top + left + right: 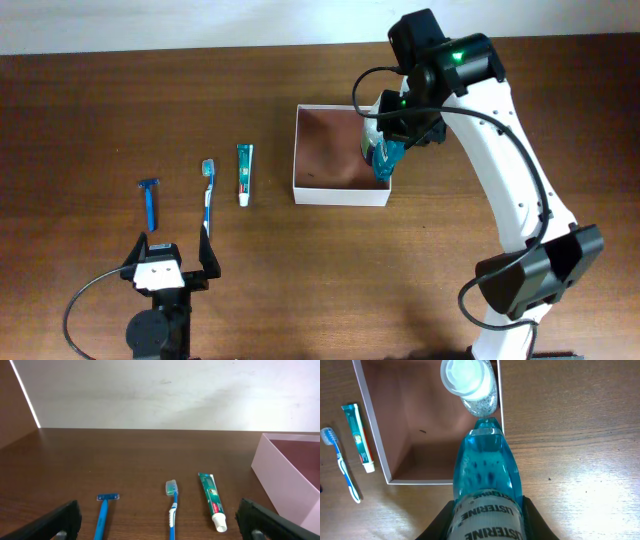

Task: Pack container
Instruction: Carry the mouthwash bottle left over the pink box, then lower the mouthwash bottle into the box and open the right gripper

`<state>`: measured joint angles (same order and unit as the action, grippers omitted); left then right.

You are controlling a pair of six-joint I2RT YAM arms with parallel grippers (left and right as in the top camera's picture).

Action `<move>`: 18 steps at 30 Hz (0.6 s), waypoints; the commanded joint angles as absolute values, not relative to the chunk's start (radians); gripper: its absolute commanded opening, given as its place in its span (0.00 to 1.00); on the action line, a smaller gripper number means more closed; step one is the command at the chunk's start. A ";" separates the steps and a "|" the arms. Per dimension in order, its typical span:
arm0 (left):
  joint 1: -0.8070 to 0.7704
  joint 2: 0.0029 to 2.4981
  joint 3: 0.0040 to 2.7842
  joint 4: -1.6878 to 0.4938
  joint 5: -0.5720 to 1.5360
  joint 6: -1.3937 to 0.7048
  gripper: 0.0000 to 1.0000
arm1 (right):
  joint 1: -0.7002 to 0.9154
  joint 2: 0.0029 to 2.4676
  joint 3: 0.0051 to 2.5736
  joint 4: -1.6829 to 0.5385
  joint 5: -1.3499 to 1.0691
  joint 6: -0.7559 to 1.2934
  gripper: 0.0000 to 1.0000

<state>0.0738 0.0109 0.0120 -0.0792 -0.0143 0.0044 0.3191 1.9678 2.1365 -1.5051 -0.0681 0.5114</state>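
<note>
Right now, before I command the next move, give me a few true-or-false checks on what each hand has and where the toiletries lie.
1. The right hand is shut on the blue mouthwash bottle. True.
2. The left hand holds the toothbrush. False: it is open and empty; the toothbrush lies on the table.
3. The toothpaste lies inside the container. False: it lies on the table beside it.
4. The razor lies on the table, outside the container. True.
</note>
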 commanded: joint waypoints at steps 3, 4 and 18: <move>0.070 0.005 0.009 -0.083 -0.003 0.016 0.99 | 0.330 2.008 2.141 -1.499 -0.055 0.490 0.21; 0.070 0.005 0.009 -0.083 -0.003 0.016 0.99 | 0.330 2.014 2.141 -1.499 -0.055 0.485 0.21; 0.070 0.005 0.009 -0.083 -0.003 0.016 0.99 | 0.336 2.070 2.140 -1.478 -0.054 0.448 0.21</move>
